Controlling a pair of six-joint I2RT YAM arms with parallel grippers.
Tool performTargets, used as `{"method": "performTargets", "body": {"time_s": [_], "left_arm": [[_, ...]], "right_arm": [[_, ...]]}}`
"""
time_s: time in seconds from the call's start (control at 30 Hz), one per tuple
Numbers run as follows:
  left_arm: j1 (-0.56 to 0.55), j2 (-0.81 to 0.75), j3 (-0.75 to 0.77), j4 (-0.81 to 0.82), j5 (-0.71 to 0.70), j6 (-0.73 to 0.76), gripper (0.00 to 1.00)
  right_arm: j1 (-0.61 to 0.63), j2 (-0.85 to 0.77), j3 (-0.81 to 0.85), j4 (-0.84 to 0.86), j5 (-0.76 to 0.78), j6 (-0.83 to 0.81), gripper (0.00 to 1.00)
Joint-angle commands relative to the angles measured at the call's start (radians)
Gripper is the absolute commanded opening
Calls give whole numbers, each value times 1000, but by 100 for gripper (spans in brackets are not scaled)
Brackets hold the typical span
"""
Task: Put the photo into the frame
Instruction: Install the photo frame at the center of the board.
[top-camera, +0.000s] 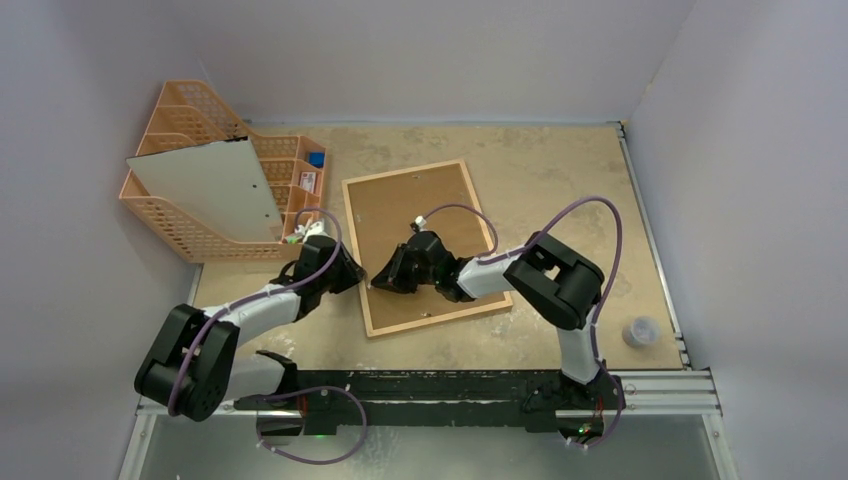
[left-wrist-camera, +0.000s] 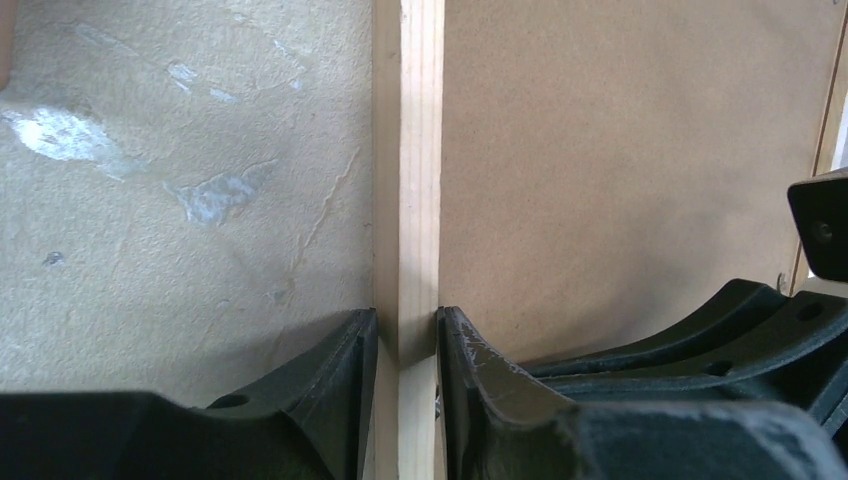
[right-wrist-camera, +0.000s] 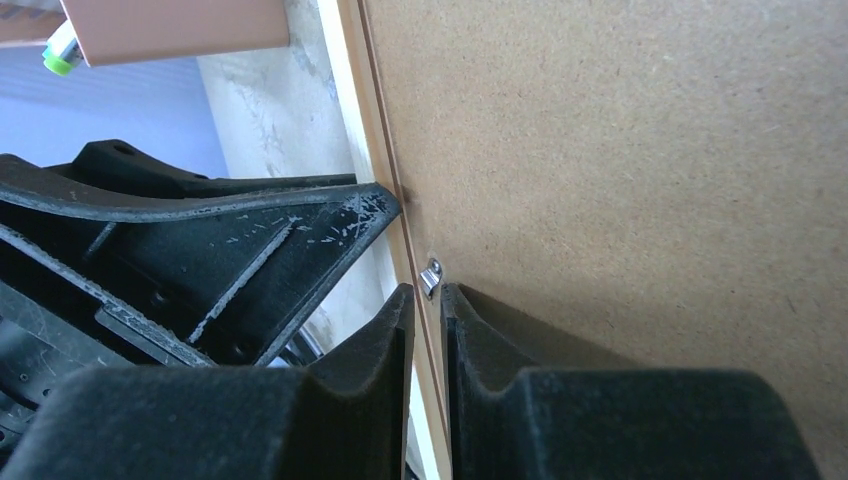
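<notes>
The frame (top-camera: 438, 317) lies face down mid-table, its thin light-wood edging around a brown hardboard panel (top-camera: 440, 210). My left gripper (top-camera: 352, 274) is shut on the frame's left wooden edge (left-wrist-camera: 420, 150), one finger on the table side and one on the panel (left-wrist-camera: 620, 150) side; it is centred low in the left wrist view (left-wrist-camera: 407, 335). My right gripper (top-camera: 385, 281) reaches over the panel (right-wrist-camera: 620, 150) to the same edge. Its fingers are almost together (right-wrist-camera: 427, 300), with their tips at a small metal clip (right-wrist-camera: 431, 275). The photo is not visible.
An orange mesh organizer (top-camera: 190, 238) stands at the back left with a pale grey sheet (top-camera: 205, 185) leaning in it and a green-tipped marker (top-camera: 295, 238) beside it. A small clear cup (top-camera: 640, 330) stands at the right. Walls enclose the table.
</notes>
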Motion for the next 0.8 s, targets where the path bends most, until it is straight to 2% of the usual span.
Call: {"method": "performTargets", "body": {"time_s": [0.0, 0.17, 0.3, 0.77], "left_arm": [[7, 20, 21, 32, -3, 32, 26], [7, 26, 14, 28, 21, 34, 7], [7, 30, 7, 27, 36, 27, 1], [7, 45, 8, 3, 132, -14, 0]], "right_arm": [[2, 18, -5, 27, -32, 8, 18], [3, 41, -3, 35, -42, 22, 17], [5, 44, -13, 51, -42, 37, 17], [17, 83, 31, 105, -39, 55, 14]]}}
